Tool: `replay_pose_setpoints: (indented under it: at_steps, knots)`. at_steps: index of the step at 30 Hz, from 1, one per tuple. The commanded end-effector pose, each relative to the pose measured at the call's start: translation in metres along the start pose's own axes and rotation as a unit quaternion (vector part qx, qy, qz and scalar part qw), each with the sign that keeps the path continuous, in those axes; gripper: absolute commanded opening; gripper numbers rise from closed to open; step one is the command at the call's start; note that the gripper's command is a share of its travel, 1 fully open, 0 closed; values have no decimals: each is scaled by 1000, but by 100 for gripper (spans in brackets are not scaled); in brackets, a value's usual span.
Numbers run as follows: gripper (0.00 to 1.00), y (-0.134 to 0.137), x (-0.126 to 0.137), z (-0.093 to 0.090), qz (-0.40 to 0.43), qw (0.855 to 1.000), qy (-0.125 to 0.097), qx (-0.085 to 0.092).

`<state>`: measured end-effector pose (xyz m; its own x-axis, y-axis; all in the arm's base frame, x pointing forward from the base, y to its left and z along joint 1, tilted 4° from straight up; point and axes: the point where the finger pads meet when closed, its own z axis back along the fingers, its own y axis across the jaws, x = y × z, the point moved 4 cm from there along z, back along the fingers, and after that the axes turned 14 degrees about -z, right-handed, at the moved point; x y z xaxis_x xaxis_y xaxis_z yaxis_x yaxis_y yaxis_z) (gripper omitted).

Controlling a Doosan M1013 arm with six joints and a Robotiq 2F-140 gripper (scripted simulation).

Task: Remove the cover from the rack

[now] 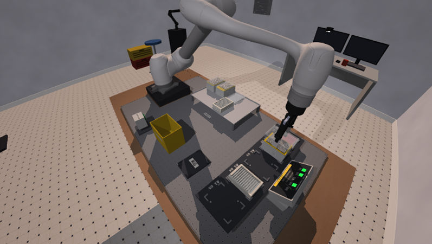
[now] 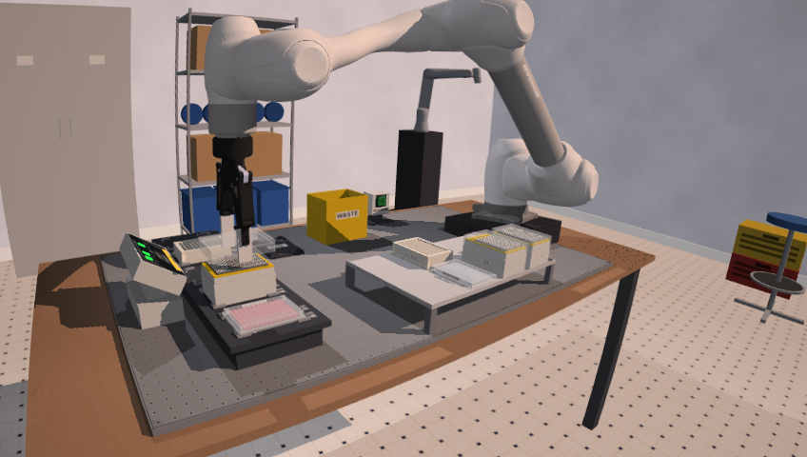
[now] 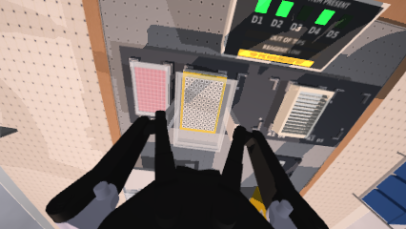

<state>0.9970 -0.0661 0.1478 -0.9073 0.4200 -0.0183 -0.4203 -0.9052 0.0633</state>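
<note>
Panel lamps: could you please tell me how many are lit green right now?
3: the D1 lamp, D2 lamp and D4 lamp on the panel glow green; the other two are dark.

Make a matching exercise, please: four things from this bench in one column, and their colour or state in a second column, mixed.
Things:
1. waste bin
2. 96-well plate
3. clear cover
4. stool seat

Colour or state:
a. pink wells, no lid on
b. blue
c. yellow, upright
d. held in the gripper, lifted above the tip rack

Pairs: 1-c, 2-a, 3-d, 4-b
</note>
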Motion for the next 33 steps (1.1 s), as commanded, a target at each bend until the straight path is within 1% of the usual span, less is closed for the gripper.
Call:
replay_pose_setpoints:
  at_steps: [1,3,33]
  knots:
    - [0,-2,-1,13,1,1000,3,-2]
    - [0,-2,-1,13,1,1000,3,-2]
    - [0,-2,0,60,1,1000,3,-2]
